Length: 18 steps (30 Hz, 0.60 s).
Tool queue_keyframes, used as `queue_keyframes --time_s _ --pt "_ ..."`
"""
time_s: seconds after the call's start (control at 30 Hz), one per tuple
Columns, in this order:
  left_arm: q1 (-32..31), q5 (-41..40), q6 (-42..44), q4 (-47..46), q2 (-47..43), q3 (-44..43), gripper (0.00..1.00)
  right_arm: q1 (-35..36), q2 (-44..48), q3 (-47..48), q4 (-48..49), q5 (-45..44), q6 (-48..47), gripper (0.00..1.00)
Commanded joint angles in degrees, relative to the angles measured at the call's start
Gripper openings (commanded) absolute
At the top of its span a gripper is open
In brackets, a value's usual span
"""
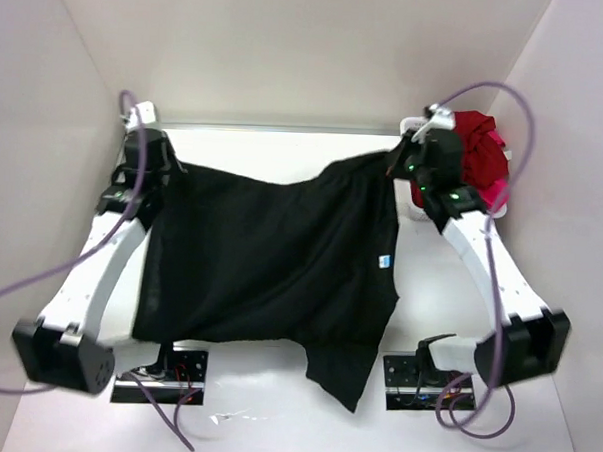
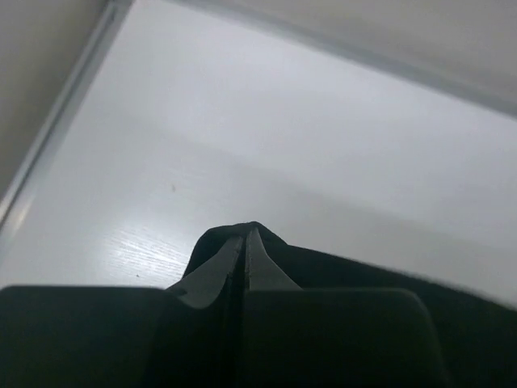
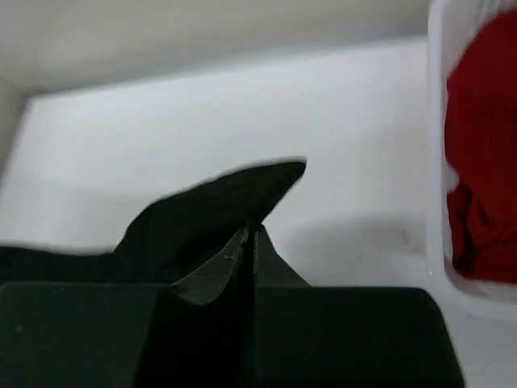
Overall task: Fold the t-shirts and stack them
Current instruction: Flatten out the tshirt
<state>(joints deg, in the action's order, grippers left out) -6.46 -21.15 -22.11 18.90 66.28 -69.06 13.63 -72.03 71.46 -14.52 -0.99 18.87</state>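
near: black t-shirt (image 1: 280,255) spread across frame centre, one flap trailing to lower centre. my left claw (image 2: 245,242) clenched on its upper-left corner, right claw (image 3: 249,238) clenched on its upper-right edge. far upper right: white basket (image 3: 437,162) holding red shirt (image 1: 480,139) and pink shirt (image 1: 500,195).

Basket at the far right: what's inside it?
The basket holds a heaped dark red shirt, with pink cloth at the near side. The right arm covers its left part; anything underneath is hidden.
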Motion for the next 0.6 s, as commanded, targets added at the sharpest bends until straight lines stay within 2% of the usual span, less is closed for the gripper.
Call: queue_keyframes --time_s 0.0,0.2,0.33,0.37,0.57 --pt "1.4 -0.2 -1.6 -10.6 4.3 2.0 0.0 -0.1 -1.5 -1.3 10.4 -4.5 0.9 0.04" --pt "7.2 6.7 -6.7 -20.9 20.4 5.1 0.0 -0.1 -17.7 0.5 17.1 -5.2 -0.1 0.04" --pt "8.2 6.2 -5.3 -21.4 34.5 -2.1 0.0 -0.1 -29.8 9.7 17.8 -5.7 -1.2 0.04" --pt "8.7 6.8 -5.3 -22.0 36.5 -5.6 0.0 -0.1 -34.4 11.2 18.4 -5.7 -1.2 0.04" --pt "12.3 10.2 -7.9 -21.4 49.7 -17.8 0.0 -0.1 -47.2 23.5 18.4 -5.2 -1.2 0.03"
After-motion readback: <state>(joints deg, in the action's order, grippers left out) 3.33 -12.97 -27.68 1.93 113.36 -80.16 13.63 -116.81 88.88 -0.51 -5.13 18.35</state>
